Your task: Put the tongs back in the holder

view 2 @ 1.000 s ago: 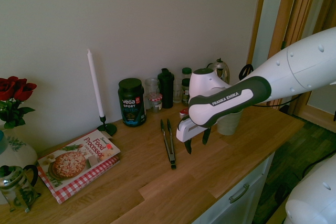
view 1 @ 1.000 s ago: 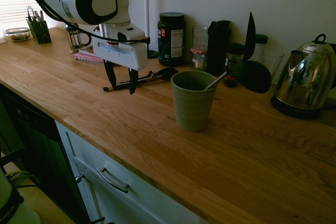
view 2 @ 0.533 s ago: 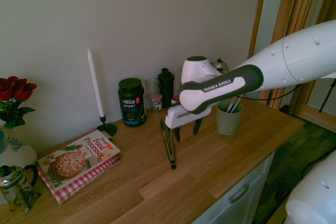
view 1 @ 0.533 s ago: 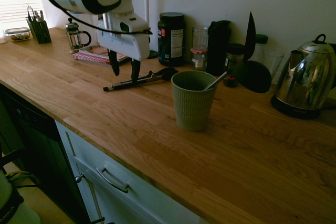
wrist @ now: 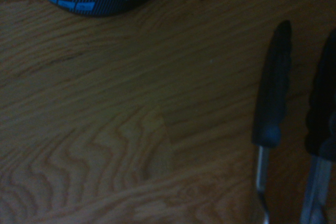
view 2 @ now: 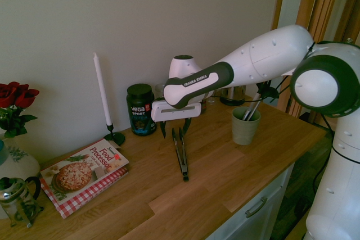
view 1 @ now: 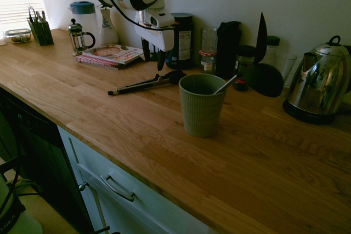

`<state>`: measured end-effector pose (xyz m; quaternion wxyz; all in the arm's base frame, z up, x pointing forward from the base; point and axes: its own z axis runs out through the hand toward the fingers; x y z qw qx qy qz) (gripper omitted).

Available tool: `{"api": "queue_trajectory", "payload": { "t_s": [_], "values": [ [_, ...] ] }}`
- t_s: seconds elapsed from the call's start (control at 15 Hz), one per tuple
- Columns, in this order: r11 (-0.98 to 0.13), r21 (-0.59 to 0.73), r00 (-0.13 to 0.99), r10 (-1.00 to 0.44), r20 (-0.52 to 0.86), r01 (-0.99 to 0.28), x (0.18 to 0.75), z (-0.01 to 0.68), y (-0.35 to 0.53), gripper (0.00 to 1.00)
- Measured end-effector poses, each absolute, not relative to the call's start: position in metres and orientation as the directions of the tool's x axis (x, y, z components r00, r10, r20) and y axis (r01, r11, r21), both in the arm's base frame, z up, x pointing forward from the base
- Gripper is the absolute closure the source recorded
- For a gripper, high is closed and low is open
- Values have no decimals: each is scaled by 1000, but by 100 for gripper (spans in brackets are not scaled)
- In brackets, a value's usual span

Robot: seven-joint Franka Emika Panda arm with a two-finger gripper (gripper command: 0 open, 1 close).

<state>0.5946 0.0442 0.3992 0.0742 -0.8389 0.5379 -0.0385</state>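
Note:
The tongs [view 1: 145, 84] lie flat on the wooden counter, grey arms with black tips pointing toward the back wall; in the second exterior view the tongs [view 2: 180, 154] sit mid-counter. My gripper [view 1: 153, 57] hangs open just above their black-tipped end, fingers spread, nothing held; the gripper [view 2: 173, 130] shows the same from the other side. The two black tips of the tongs [wrist: 273, 93] fill one side of the wrist view. The holder [view 1: 201, 105], a ribbed green cup, stands upright farther along the counter with a thin metal-handled utensil inside; it is also seen as the holder [view 2: 245, 126].
A dark supplement tub [view 1: 179, 39], jars and a black bottle line the back wall. A steel kettle [view 1: 321, 89] stands beyond the cup, and a black spatula stands in the cup. A cookbook [view 2: 84, 172], candle [view 2: 102, 91] and French press [view 1: 79, 36] sit on the other side.
The arm has swung from the counter's front toward the back wall and now hangs over the tongs' black-tipped end. The fingers stayed open; the tongs and cup have not moved.

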Motion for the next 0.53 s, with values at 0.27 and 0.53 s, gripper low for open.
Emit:
{"api": "queue_trajectory", "payload": {
  "t_s": [0.27,0.53],
  "values": [
    [-391,-185,407,-912,-53,-902,603,376,36,100],
    [-399,-195,417,-907,-63,-896,605,362,31,100]
  ]
}}
